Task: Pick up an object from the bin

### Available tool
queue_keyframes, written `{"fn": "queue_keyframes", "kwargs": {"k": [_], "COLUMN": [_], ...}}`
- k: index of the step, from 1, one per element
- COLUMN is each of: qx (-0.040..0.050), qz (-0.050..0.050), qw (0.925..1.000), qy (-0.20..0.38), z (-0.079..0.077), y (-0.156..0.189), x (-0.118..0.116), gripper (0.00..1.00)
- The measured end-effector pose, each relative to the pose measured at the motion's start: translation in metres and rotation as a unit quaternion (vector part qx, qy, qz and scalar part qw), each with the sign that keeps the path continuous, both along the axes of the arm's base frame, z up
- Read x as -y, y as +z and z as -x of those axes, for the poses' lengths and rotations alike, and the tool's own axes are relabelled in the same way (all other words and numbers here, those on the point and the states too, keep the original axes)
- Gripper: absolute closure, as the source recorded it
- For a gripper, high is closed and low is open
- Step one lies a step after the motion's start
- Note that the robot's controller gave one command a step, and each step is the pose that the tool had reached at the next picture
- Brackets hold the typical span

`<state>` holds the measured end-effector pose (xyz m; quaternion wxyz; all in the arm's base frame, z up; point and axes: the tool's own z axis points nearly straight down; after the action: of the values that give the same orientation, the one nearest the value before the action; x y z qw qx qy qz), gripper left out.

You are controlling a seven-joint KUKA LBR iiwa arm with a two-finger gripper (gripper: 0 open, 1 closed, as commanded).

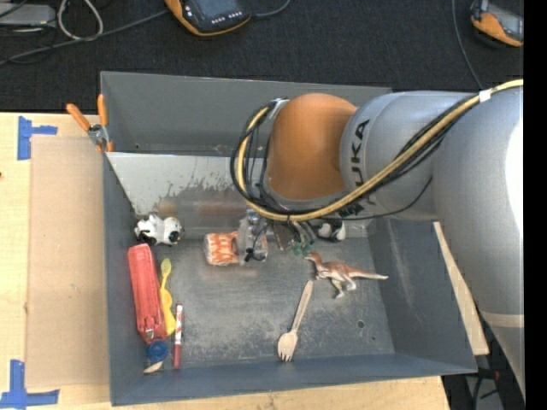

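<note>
Gripper (254, 243) low in the grey bin (214, 114), near the middle of the floor, hanging under the arm's orange cover (308, 148). How far it stands open cannot be told, as the wrist and cable loops (248, 165) crowd it from above. Nothing seen held.

Nearest thing: a small orange-and-white striped piece (220, 248), just beside the gripper on its left, lying flat on the floor. Contact between the two cannot be judged.

Right of the gripper, near: a tan toy dinosaur (342, 272), tail pointing right. Below that, a pale fork (295, 319) lying slantwise, tines toward the front wall.

Left side, well apart from the gripper: a black-and-white toy animal (158, 229) by the back left corner. Below it is a long red case (144, 297) along the left wall, with a yellow piece (167, 293) beside it and a blue cap (155, 351) at its lower end.

Open floor lies between the striped piece and the left-hand group.
</note>
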<state>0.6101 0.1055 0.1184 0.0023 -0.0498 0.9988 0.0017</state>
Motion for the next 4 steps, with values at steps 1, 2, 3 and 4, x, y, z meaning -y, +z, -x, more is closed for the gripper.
{"fn": "queue_keyframes", "kwargs": {"k": [1,2,3,4], "qx": [0.0012,0.0002,-0.0004,0.0011], "qz": [-0.001,-0.001,-0.001,-0.002], "qw": [1.0,0.9934,0.9919,0.9901], "qy": [-0.005,-0.115,-0.127,-0.14], "z": [0.001,0.009,0.005,0.006], "y": [0.008,0.033,0.058,-0.009], "x": [-0.015,-0.022,-0.033,-0.022], "gripper": [1.0,1.0,1.0,1.0]}}
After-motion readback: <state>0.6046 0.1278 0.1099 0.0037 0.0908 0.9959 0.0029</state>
